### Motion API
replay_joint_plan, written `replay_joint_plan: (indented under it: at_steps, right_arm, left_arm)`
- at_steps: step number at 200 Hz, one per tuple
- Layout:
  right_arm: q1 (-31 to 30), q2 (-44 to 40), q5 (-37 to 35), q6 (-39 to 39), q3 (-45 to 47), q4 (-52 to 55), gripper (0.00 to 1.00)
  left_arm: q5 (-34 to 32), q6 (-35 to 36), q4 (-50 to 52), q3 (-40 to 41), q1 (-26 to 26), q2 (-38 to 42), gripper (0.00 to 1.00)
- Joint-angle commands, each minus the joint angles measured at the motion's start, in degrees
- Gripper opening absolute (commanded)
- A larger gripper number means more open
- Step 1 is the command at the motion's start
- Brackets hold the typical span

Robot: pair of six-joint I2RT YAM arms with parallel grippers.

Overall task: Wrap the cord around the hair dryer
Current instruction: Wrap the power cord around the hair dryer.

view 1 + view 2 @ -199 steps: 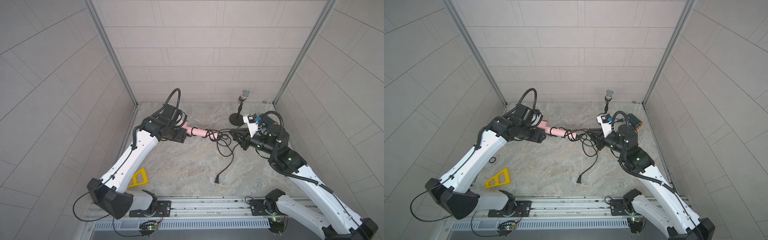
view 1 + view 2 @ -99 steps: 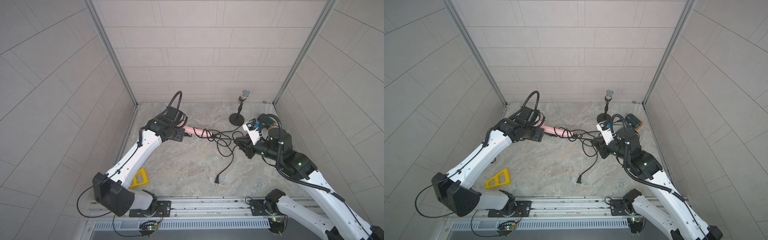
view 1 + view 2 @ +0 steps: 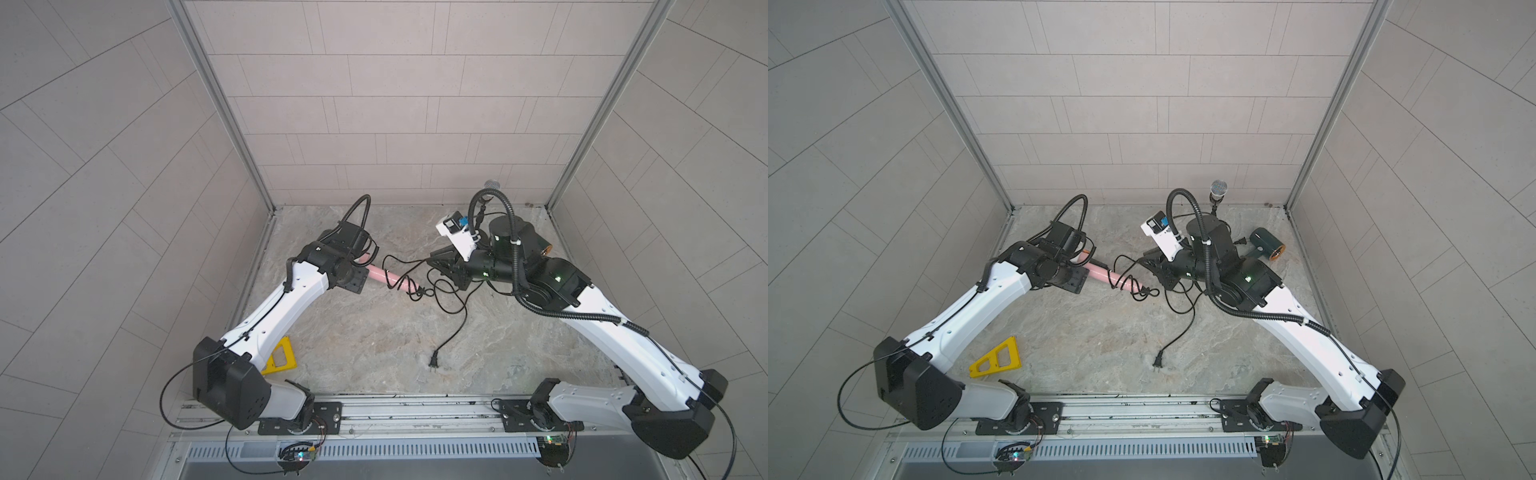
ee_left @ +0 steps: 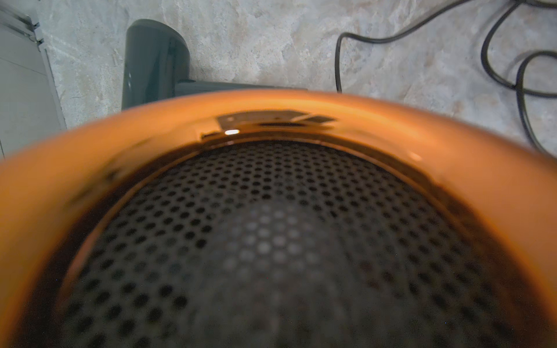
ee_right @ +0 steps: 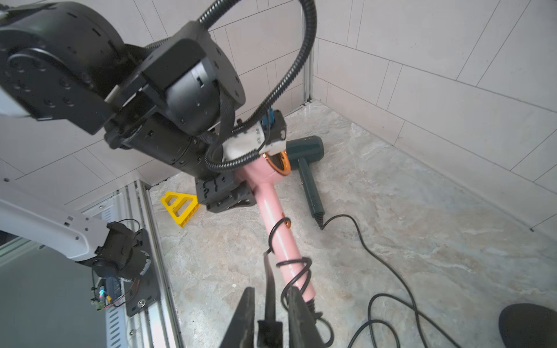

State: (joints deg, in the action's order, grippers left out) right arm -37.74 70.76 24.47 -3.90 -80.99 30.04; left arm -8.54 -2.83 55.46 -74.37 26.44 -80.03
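right end effector (image 5: 270,290) has swung nearer, pinching the cord (image 5: 294,261); left end effector (image 5: 238,192) grips one of three hair dryers (image 5: 280,241) (image 5: 304,150)

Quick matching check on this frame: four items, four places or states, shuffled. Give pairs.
Items:
1. pink hair dryer
2. plug
3. yellow triangular block
4. microphone

Places or states:
A. upright, by the back wall
B. held in the left hand
C. lying free on the table, towards the middle front
D. flat on the table, front corner on the robot's left

Pairs: 1-B, 2-C, 3-D, 4-A
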Motion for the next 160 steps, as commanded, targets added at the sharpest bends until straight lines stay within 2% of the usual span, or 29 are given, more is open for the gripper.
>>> replay_joint_plan:
  at_steps: [1, 42, 57, 83, 119, 160]
  right_arm:
    - [1.0, 3.8, -2.3, 5.0, -5.9, -1.7, 0.00]
    - [2.3, 11.5, 0.8, 5.5, -13.8, -0.3, 0.00]
    - [3.0, 14.3, 2.4, 4.5, -15.2, -0.3, 0.00]
    - [3.7, 17.7, 4.7, 2.5, -15.9, -0.8, 0.00]
    - [8.5, 18.6, 7.6, -2.2, -10.0, -5.0, 0.00]
    - [14.2, 16.6, 11.7, -5.7, 2.9, -11.3, 0.00]
  left_arm:
    - [2.1, 6.8, 0.5, 1.4, 1.0, 3.2, 0.00]
    - [8.6, 10.8, 2.7, 2.5, 3.9, 5.3, 0.00]
    - [11.9, 12.1, 2.4, 2.5, 5.3, 6.6, 0.00]
    - [13.8, 13.4, 2.0, 2.0, 7.7, 8.1, 0.00]
    - [17.6, 12.7, 0.3, 2.2, 7.6, 11.7, 0.00]
    - [21.5, 11.2, -2.8, 3.3, 6.9, 16.0, 0.00]
